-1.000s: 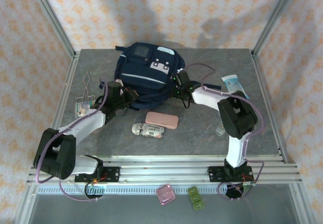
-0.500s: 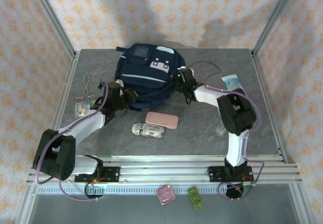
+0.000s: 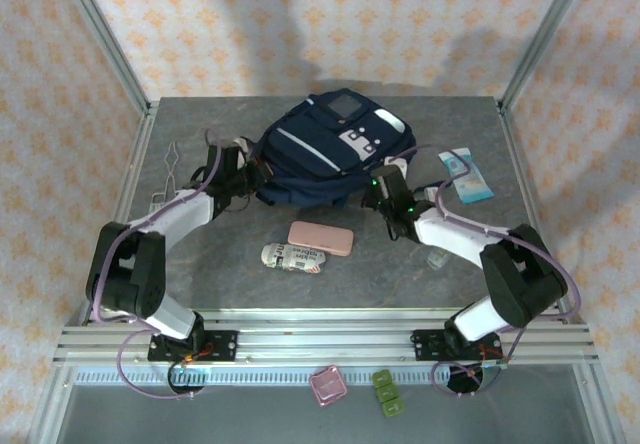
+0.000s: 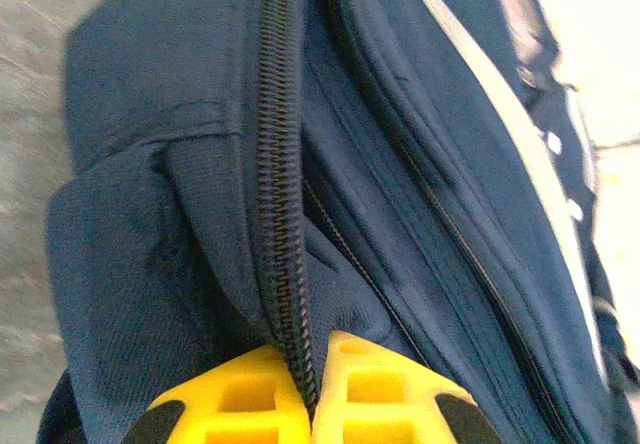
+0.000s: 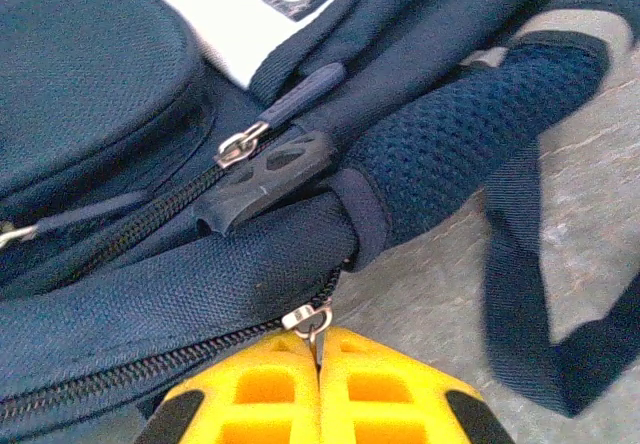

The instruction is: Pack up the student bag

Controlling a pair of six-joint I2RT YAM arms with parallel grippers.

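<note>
Navy woven student bag (image 3: 318, 159), coarse zipper teeth (image 4: 283, 164), mesh-padded strap (image 5: 450, 149)

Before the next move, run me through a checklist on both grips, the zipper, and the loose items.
1. Left gripper shut on the student bag at its zipper seam: ok.
2. Right gripper shut on the zipper pull: ok.
3. Main zipper open for packing: not ok; the teeth are meshed along the stretch seen from the left wrist.
4. Padded strap out from between the right gripper's fingers: ok; it lies beside them.
5. Pink case and printed roll packed: not ok; both lie on the table in front of the bag.
6. Room inside the bag: cannot tell.
</note>
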